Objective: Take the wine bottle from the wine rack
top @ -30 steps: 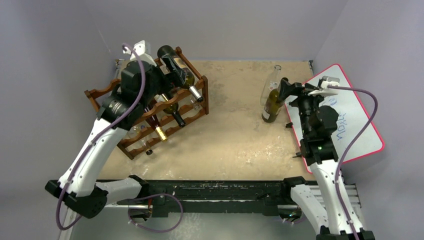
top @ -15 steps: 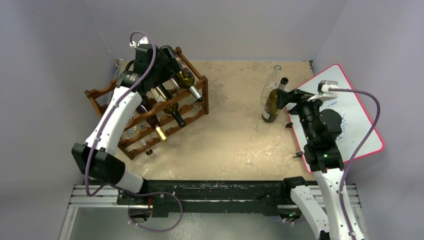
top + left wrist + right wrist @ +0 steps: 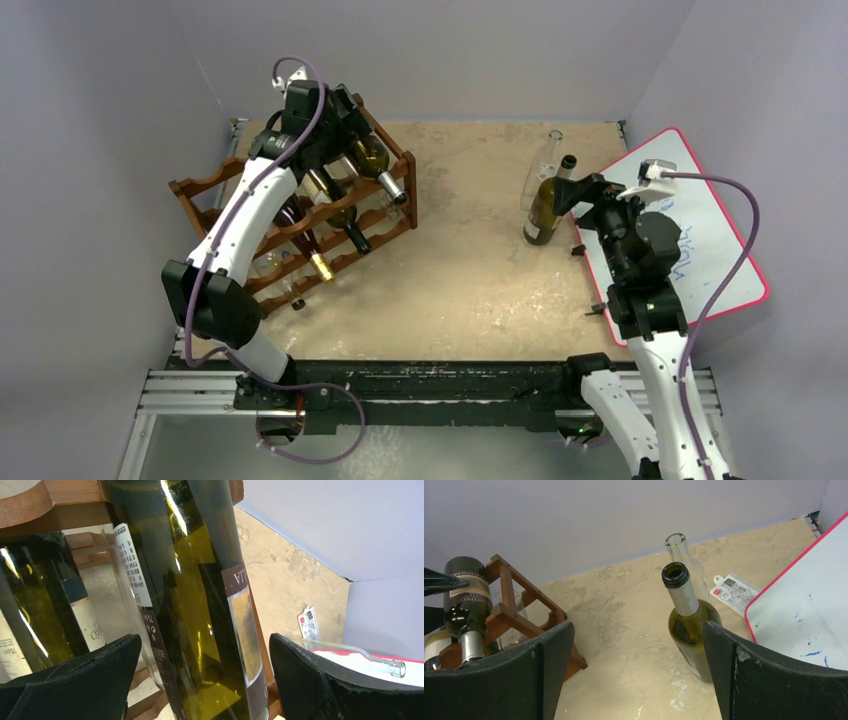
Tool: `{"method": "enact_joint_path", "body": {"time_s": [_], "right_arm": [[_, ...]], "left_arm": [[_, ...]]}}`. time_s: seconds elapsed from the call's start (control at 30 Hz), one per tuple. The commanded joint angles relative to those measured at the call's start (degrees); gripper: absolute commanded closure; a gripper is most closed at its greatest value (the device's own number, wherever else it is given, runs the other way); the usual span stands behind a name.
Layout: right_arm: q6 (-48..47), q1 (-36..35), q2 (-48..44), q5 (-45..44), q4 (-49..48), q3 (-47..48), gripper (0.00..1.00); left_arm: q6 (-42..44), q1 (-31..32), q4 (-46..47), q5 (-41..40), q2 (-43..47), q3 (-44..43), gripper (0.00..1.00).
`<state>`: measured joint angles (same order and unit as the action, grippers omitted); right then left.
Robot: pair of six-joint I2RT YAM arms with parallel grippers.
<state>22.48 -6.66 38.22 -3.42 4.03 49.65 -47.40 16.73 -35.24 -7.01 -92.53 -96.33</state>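
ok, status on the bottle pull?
Left pincer open, straddling the top-tier wine bottle. Bottle not yet off the wine rack. Right pincer open, facing the standing green bottle. Neighbour bottle close beside.

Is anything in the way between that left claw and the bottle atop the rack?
Nothing visible. The open left gripper straddles the wine bottle on the top tier of the wine rack, bare gaps either side.
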Motion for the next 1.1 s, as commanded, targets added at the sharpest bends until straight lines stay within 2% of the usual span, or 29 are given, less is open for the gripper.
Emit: {"method": "enact_joint_path", "body": {"time_s": [0.0,0.2,0.3,0.43,0.5,0.67,0.77,0.97,1.07], "right_arm": [[1.0,0.3,0.3,1.3,-0.6,3.9,0.00],[-5.6,0.3,-1.8,5.5,-2.7,3.1,0.00],[-6.0,0.3,-1.9,6.1,-2.4,3.0,0.00],[-5.8,0.3,-1.6,6.8,-2.2,2.9,0.00],[-5.7,0.3,-1.7,6.9,-2.0,3.0,0.00],[-5.6,0.3,-1.5,6.9,-1.8,3.0,0.00],[-5.7,0.3,-1.4,7.1,-1.6,2.8,0.00],[-5.6,0.3,-0.5,7.3,-1.3,3.0,0.00],[-5.6,0.3,-0.2,7.5,-1.5,3.1,0.00]], "left_arm": [[-1.3,-0.1,3.4,0.2,-1.5,-3.7,0.00],[-2.3,-0.6,3.9,-0.1,-3.1,-4.0,0.02],[-3.5,-0.8,5.4,0.5,-3.1,-2.6,0.10],[-4.7,-1.6,8.2,1.8,-3.1,-1.0,0.15],[-5.1,-1.9,8.5,2.6,-3.6,-0.8,0.15],[-5.8,-1.9,8.9,4.5,-4.8,-1.0,0.06],[-5.7,-1.9,9.0,5.0,-5.0,-0.9,0.06],[-6.4,-2.1,10.5,6.2,-4.8,0.6,0.14],[-6.8,-2.1,11.3,6.8,-4.3,1.7,0.23]]}}
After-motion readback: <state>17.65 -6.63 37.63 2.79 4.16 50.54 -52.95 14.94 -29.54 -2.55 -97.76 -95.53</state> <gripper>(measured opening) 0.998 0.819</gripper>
